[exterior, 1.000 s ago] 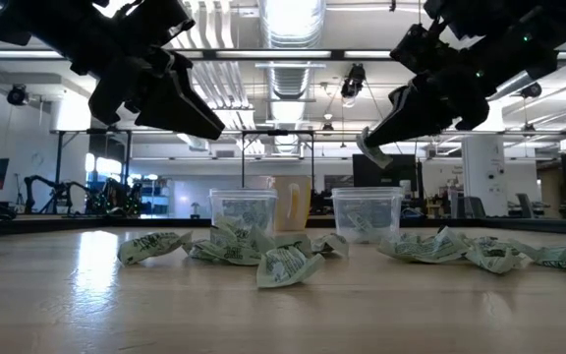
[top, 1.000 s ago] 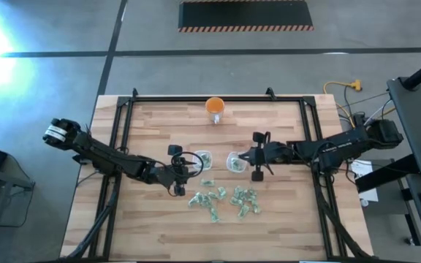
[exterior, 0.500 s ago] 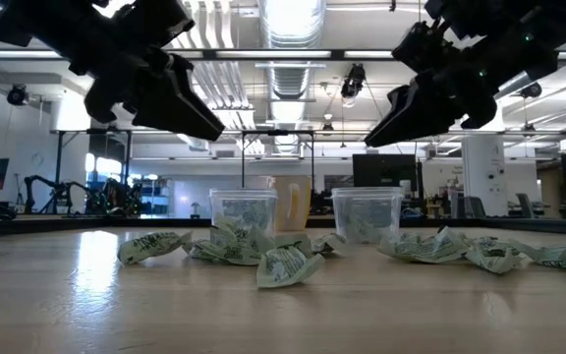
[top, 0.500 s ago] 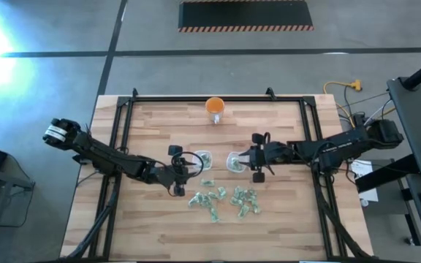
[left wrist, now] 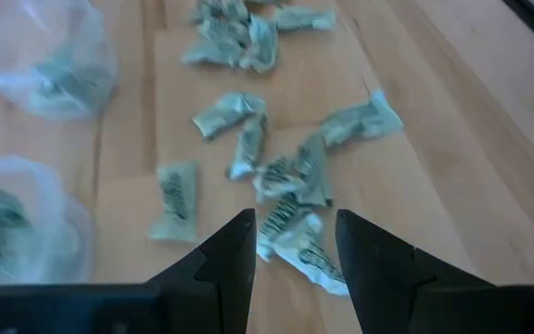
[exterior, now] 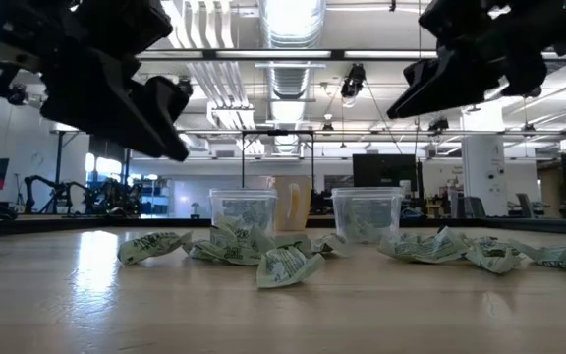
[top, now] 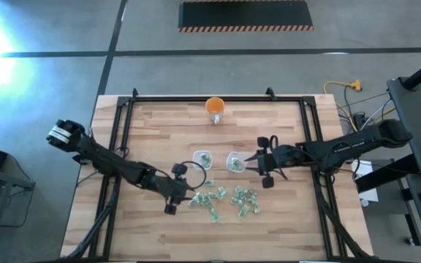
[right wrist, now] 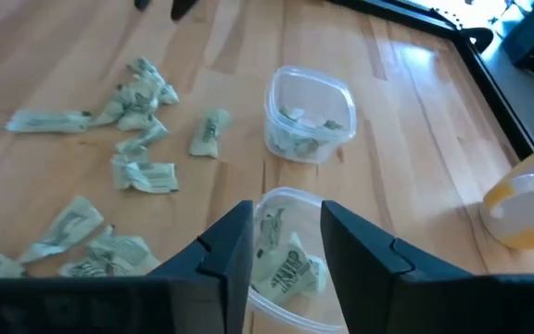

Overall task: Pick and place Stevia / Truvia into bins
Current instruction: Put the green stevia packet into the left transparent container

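Both arms have moved: the left gripper (top: 183, 196) slid down to the sachets (top: 225, 200) scattered on the worktop (top: 152, 124), its fingers (left wrist: 235, 250) apart and empty. By the right bin (top: 234, 162), the right gripper (top: 256, 162) pulled back a little, its fingers (right wrist: 233, 243) apart. Each bin (right wrist: 309, 113) holds a few sachets.

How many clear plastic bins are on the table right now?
2. The left bin and the right bin sit side by side mid-table, just beyond the scattered sachets, each already holding a few. The orange cup at the far edge isn't one.
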Available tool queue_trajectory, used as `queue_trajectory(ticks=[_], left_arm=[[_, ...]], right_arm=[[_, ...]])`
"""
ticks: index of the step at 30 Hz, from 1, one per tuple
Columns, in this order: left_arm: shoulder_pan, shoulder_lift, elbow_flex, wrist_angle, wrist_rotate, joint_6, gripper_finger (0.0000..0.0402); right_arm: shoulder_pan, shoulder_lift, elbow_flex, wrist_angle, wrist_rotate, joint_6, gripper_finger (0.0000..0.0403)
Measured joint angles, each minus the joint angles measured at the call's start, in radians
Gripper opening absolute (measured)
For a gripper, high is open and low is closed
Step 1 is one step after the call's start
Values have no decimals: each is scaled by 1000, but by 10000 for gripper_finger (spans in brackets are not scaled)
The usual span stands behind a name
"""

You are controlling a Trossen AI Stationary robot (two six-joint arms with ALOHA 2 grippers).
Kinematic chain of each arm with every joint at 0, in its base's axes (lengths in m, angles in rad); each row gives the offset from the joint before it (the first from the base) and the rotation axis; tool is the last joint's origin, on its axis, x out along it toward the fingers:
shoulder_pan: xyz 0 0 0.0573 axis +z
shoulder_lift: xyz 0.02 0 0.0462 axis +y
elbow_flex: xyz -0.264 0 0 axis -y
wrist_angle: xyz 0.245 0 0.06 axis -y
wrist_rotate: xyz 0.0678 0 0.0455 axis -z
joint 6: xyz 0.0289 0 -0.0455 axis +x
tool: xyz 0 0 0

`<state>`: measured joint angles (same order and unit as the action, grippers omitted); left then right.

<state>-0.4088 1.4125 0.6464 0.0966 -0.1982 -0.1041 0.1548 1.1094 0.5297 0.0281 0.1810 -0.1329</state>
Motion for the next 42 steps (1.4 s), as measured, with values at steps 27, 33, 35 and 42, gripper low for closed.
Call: queue_trajectory(ticks=[27, 33, 35, 42], left_arm=[[-28, 242, 65, 1, -6, -254, 135], [-27, 281, 72, 4, 2, -256, 135], [-27, 277, 70, 3, 4, -253, 134], [-30, 259, 68, -6, 8, -218, 110]], right_arm=[[35, -29, -2, -49, -2, 33, 83], [35, -29, -3, -49, -2, 36, 86], [35, -29, -2, -49, -2, 36, 83], [35, -29, -3, -50, -1, 31, 73]])
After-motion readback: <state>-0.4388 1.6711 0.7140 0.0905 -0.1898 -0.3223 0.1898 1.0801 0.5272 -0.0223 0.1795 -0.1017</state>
